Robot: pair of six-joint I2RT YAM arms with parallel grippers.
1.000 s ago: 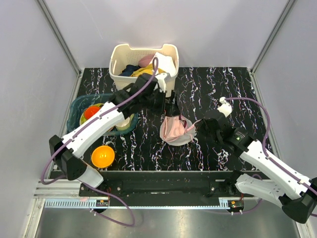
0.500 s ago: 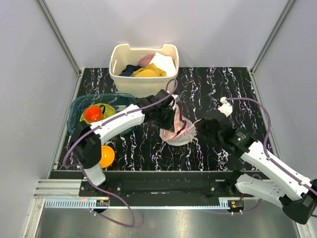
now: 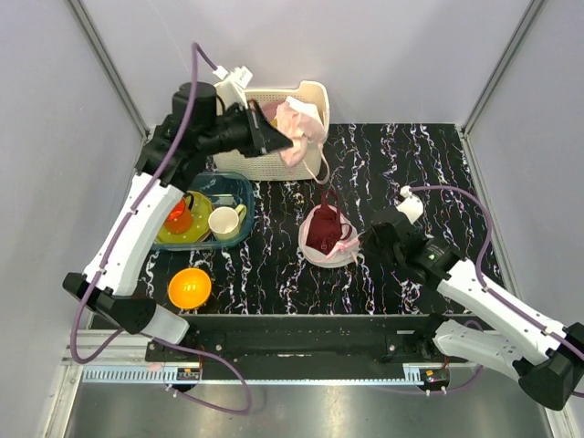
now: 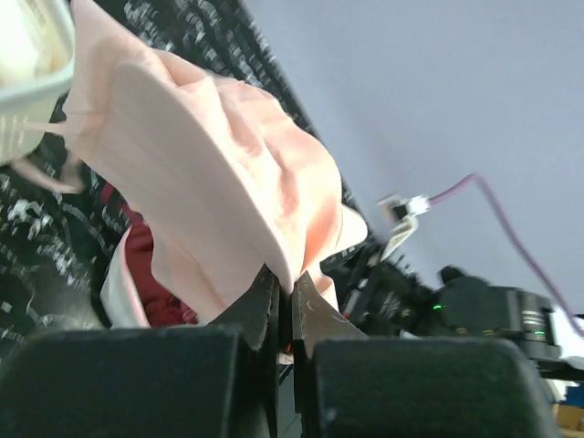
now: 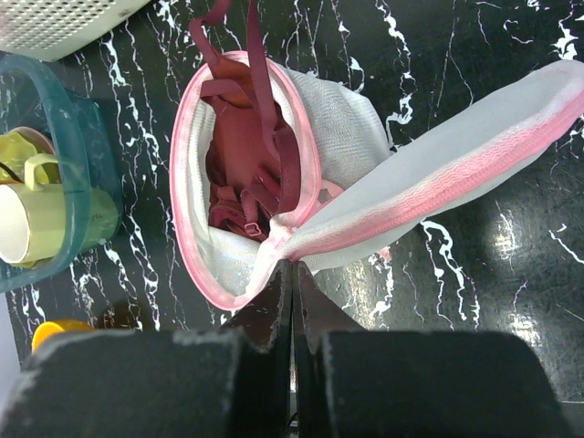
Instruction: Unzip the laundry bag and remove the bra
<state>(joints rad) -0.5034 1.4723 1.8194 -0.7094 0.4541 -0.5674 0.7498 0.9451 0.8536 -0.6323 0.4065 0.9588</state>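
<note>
The laundry bag [image 3: 315,251], white mesh with a pink zip rim, lies unzipped mid-table, its two halves spread apart [image 5: 456,173]. A dark red bra [image 5: 246,155] with straps lies in the open half. My right gripper [image 5: 292,265] is shut on the bag's pink rim where the halves meet, just right of the bag [image 3: 363,239]. My left gripper [image 3: 272,137] is raised high in front of the basket, shut on a pale pink bra [image 3: 294,132] whose strap dangles toward the bag. The left wrist view shows that padded cup [image 4: 210,155] pinched between the fingertips [image 4: 290,285].
A white slatted basket [image 3: 265,160] of clothes stands at the back. A teal bin [image 3: 144,196] on the left holds an orange cup [image 3: 178,217] and a cream mug [image 3: 224,222]. An orange bowl [image 3: 189,287] sits near the front left edge.
My left gripper went down to the bag, shut on the pale pink bra and lifted it up and back toward the basket. The dark red bra now shows in the bag. The right gripper held still.
</note>
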